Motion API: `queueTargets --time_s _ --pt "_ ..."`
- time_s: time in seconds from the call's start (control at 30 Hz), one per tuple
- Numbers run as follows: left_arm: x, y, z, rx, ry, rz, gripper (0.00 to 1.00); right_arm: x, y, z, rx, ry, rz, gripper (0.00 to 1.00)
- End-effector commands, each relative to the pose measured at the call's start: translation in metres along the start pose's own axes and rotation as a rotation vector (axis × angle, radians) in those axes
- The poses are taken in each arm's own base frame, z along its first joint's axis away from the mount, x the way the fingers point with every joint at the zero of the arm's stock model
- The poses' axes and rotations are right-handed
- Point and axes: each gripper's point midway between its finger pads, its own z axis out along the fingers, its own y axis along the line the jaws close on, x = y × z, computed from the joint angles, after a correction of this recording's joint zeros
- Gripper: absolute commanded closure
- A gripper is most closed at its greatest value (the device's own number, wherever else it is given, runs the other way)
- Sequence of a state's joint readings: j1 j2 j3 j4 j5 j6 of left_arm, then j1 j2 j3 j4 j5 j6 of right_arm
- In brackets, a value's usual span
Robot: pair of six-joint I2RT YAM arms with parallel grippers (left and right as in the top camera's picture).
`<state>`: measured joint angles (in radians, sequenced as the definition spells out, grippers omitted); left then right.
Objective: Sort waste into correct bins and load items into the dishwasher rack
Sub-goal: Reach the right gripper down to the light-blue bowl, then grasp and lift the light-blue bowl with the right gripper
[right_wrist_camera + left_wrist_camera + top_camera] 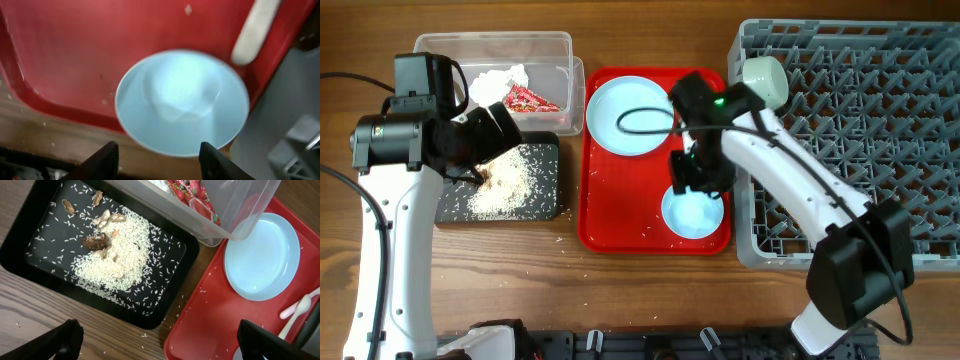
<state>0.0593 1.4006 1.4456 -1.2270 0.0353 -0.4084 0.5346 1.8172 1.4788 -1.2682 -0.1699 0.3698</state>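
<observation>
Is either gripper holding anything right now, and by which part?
Nothing is held. The left gripper is open near the black tub; the right gripper is open above the blue bowl, not gripping it.

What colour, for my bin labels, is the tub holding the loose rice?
The tub is black; the left wrist view shows it best.

- The deep tub is sitting at the back left, with the shallow tub lying just in front of it.
- The wrapper and tissue are lying in the deep tub, and the grains are lying in the shallow tub.
- The tray is sitting between the tubs and the rack, which is standing on the right.
- The plate is resting on the tray's back half, the bowl is sitting at its front right corner, and the fork is lying beside the plate.
</observation>
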Motion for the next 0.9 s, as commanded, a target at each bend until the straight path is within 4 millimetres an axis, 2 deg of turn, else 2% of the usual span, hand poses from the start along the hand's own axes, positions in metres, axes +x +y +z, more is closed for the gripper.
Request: queueTargets --time_s 0.0,0.07,0.17,0.3,0.37,0.5,0.63,0.73,0.87 --pt "-0.002 -0.001 -0.002 0.011 -0.006 0.008 0.0 0.014 0.014 -0.023 0.001 -0.063 -0.048 0.46" --pt "-0.002 -0.001 -0.002 0.011 -0.006 0.008 0.0 0.021 0.017 -0.033 -0.001 -0.085 -0.039 0.46" --pt "-0.002 -0.001 -0.002 0.011 -0.006 0.008 0.0 0.034 0.002 -0.053 0.053 -0.13 0.041 0.46" --pt "-0.002 -0.001 -0.002 0.011 -0.006 0.008 0.0 0.06 -0.009 -0.055 0.038 -0.142 0.113 0.46" --pt "-0.002 -0.001 -0.002 0.011 -0.006 0.008 0.0 0.075 -0.005 -0.041 -0.02 -0.124 0.115 0.46" --pt "-0.002 -0.001 -0.002 0.011 -0.006 0.008 0.0 0.081 0.002 -0.009 0.019 -0.145 0.135 0.52" --pt "-0.002 -0.001 -0.002 0.011 -0.006 0.008 0.0 0.084 -0.027 0.02 0.183 -0.158 0.287 0.53" --pt "-0.002 -0.001 -0.002 0.011 -0.006 0.008 0.0 0.08 -0.029 0.039 0.183 -0.163 0.33 0.53" --pt "-0.002 -0.001 -0.002 0.011 -0.006 0.008 0.0 0.069 -0.028 0.054 0.18 -0.183 0.372 0.55"
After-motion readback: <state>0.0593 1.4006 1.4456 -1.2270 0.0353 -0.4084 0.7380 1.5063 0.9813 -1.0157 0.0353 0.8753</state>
